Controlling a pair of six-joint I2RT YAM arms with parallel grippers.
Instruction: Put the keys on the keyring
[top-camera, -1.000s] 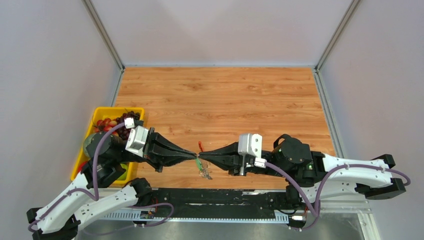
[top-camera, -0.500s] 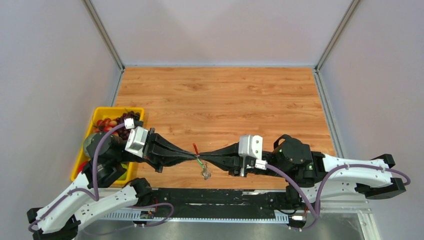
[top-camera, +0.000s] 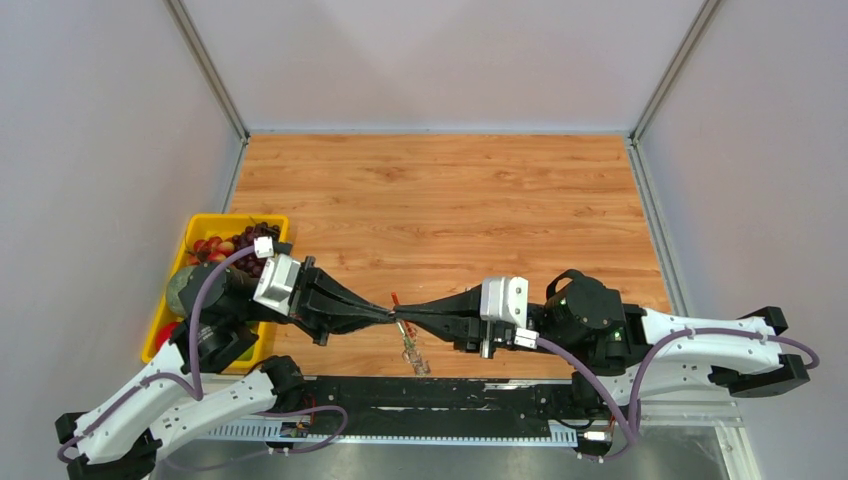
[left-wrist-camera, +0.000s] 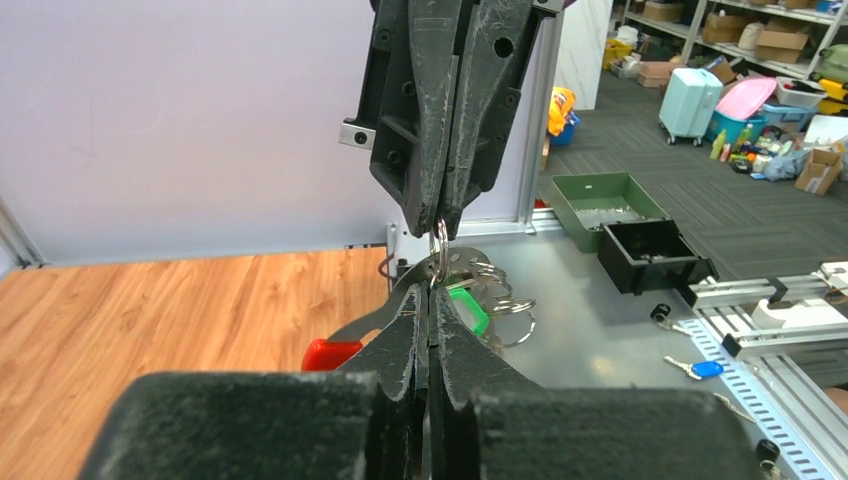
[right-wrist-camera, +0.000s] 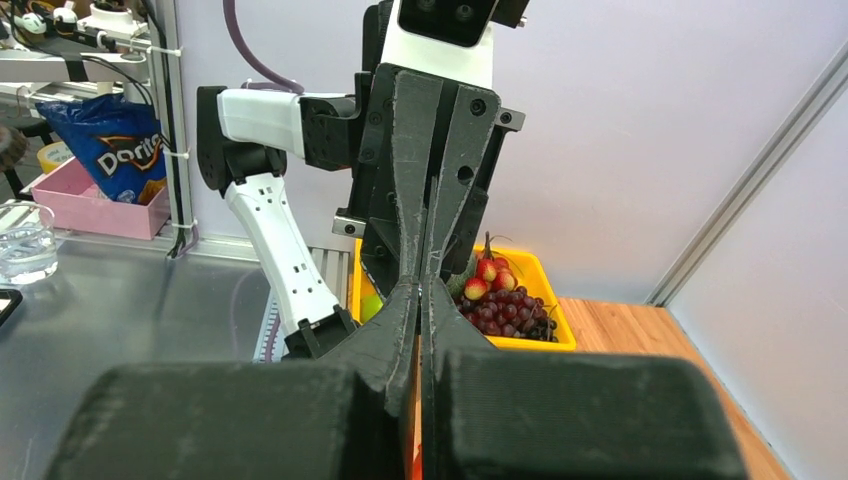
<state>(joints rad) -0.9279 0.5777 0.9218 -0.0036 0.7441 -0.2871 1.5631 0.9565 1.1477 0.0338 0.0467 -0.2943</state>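
Observation:
My two grippers meet tip to tip above the near middle of the table. My left gripper (top-camera: 390, 315) is shut on the keyring (left-wrist-camera: 372, 318), whose silvery metal runs to a red loop (left-wrist-camera: 325, 353) at its left. My right gripper (top-camera: 403, 319) comes in from the opposite side (left-wrist-camera: 440, 222) and is shut on a small metal ring (left-wrist-camera: 438, 245). The keys (left-wrist-camera: 466, 306), with their green head, hang just behind the tips among loose wire rings (left-wrist-camera: 508, 305). From above, the red loop (top-camera: 396, 297) sticks out behind the tips and the green key (top-camera: 404, 331) dangles below them.
A yellow tray (top-camera: 214, 221) of grapes and strawberries sits at the table's left edge beside my left arm; it also shows in the right wrist view (right-wrist-camera: 553, 341). Grey walls enclose the table. The metal base rail (top-camera: 430, 395) runs along the near edge.
Both wrists have shifted slightly toward the near edge, tips still pressed together. The dangling rings have swung a little lower and to the right.

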